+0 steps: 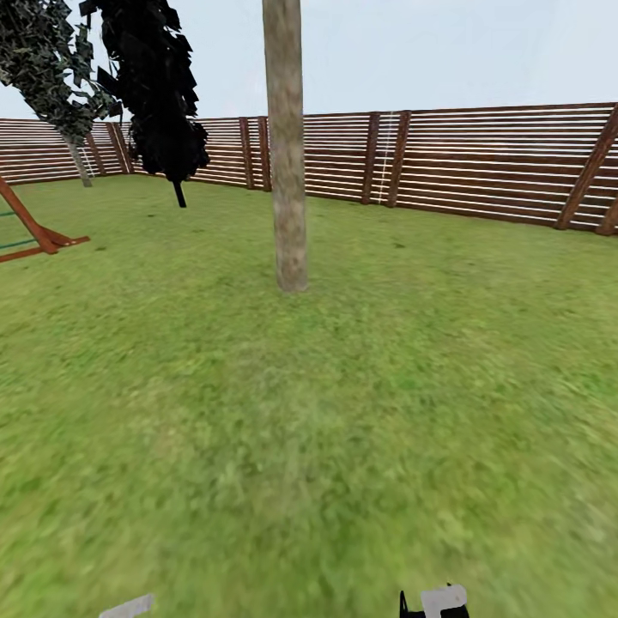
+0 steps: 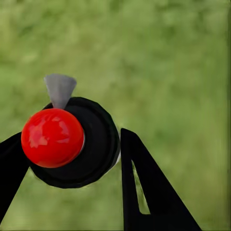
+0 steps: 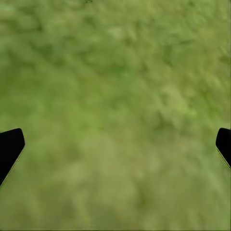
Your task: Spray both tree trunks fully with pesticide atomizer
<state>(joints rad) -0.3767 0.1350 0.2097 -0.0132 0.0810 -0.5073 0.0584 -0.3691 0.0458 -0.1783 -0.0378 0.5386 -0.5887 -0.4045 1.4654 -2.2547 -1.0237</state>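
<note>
In the left wrist view the pesticide atomizer is a round black body with a glossy red ball on top and a grey cone nozzle. My left gripper is shut on it, one black finger on each side, above blurry green grass. A grey tip, likely its nozzle, pokes up at the bottom edge of the head view. One tree trunk, thick, bare and mottled grey-brown, rises from the lawn straight ahead, a few metres off. My right gripper is open over grass, holding nothing.
A brown slat fence rings the lawn behind the trunk. A dark slim tree and a leafy grey-green tree stand at the back left. A red-brown wooden frame sits at the left edge. A white-and-black arm part shows bottom right.
</note>
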